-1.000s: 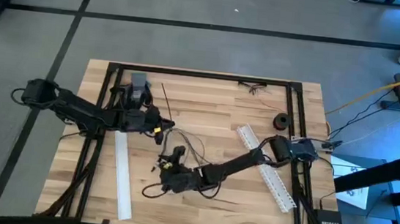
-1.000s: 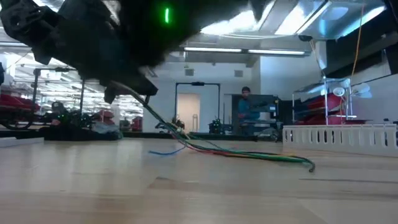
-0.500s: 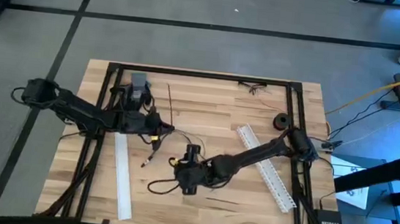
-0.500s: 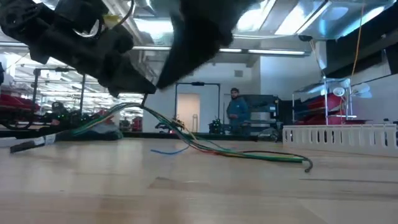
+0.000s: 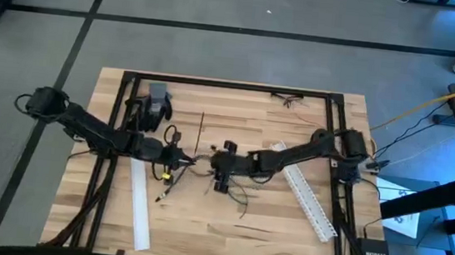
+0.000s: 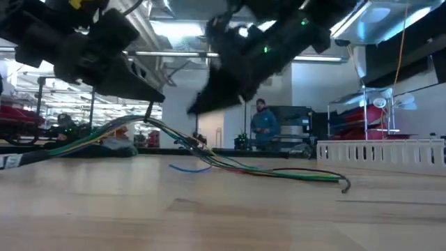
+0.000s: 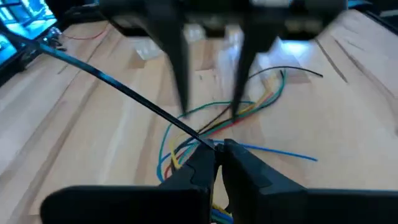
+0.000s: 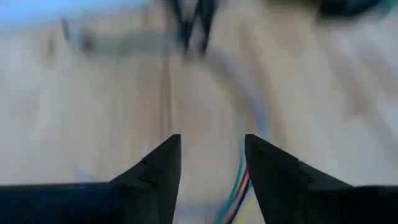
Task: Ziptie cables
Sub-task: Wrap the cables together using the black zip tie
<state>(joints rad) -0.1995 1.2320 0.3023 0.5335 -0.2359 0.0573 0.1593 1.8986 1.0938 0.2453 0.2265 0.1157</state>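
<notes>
Pale striped wood butcher-block tabletop [image 5: 227, 219] inside a black frame. Cables [image 7: 249, 115] green, yellow, red, blue and black. Black ziptie [image 7: 118, 87]. White slotted strips, left [image 5: 138, 203] and right [image 5: 308, 198]. Dark grippers, left [image 7: 217, 155] and right [image 8: 211, 158].

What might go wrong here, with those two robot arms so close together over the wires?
1. The left gripper pinches the ziptie only at its end; the long free strip might twist or slip out.
2. The right gripper is open and faces the left one closely; the fingers may bump.
3. The cables lie loose and fanned out, so the right gripper may catch only some, or drag them along.
</notes>
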